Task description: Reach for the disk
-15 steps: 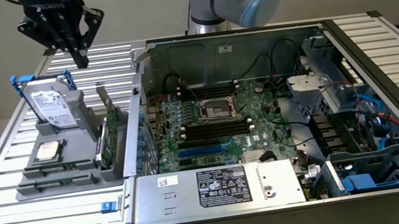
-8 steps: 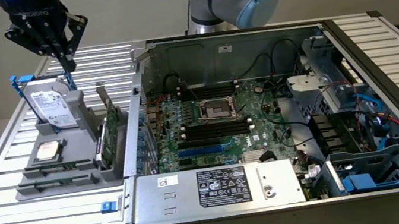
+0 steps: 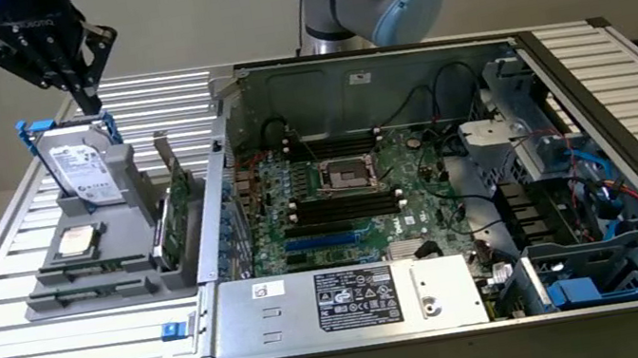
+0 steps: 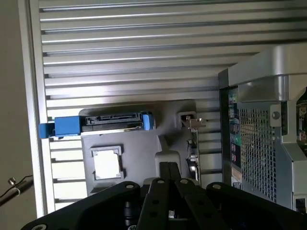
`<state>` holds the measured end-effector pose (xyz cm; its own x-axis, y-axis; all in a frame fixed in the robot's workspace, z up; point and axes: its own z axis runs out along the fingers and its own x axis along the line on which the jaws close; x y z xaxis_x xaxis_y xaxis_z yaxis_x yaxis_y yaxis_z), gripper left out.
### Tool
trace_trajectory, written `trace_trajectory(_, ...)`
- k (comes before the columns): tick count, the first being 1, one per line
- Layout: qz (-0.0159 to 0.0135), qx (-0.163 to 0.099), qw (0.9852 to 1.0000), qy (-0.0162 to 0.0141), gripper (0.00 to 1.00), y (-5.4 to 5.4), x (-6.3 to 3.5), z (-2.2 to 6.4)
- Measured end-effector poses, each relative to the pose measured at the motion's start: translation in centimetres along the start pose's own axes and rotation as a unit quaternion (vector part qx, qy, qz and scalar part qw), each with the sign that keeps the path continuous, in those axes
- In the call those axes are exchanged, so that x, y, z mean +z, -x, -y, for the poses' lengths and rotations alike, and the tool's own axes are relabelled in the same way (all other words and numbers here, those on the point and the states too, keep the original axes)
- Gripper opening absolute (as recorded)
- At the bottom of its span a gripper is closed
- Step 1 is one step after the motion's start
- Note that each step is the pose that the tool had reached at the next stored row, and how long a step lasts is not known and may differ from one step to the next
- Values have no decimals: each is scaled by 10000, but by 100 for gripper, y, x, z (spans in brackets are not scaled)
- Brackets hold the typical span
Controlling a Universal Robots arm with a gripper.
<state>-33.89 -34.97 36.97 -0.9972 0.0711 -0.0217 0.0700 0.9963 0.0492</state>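
My gripper [image 3: 89,104], fingers pressed together and empty, hangs just above the disk [image 3: 78,165], which stands upright in the end slot of the grey holder [image 3: 95,297], so I judge a good reach means centring over its top edge between the blue rails [image 3: 27,140].

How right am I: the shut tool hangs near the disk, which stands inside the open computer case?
Wrong place: the disk stands in the grey holder beside the computer case, as the exterior view shows. The shut tool does hang near it.
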Motion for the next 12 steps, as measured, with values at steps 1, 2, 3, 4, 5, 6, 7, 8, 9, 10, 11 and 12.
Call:
trace_trajectory(1, 0, 1, 10000, 0, 11, -27, 1, -14)
trace_trajectory(2, 0, 0, 10000, 0, 11, -56, 3, -26)
trace_trajectory(3, 0, 1, 10000, 0, 11, -87, 5, -38)
trace_trajectory(4, 0, 0, 10000, 0, 11, -118, 7, -49)
trace_trajectory(5, 0, 0, 10000, 0, 11, -151, 10, -61)
trace_trajectory(6, 0, 0, 10000, 0, 11, -179, 12, -71)
trace_trajectory(7, 0, 1, 10000, 0, 11, -208, 14, -82)
trace_trajectory(8, 1, 1, 10000, 0, 11, -233, 17, -91)
trace_trajectory(9, 0, 0, 10000, 0, 11, -256, 20, -99)
trace_trajectory(10, 0, -1, 10000, 0, 11, -279, 23, -107)
trace_trajectory(11, 0, -2, 10000, 0, 11, -301, 26, -115)
trace_trajectory(12, 0, -3, 10000, 0, 11, -323, 29, -122)
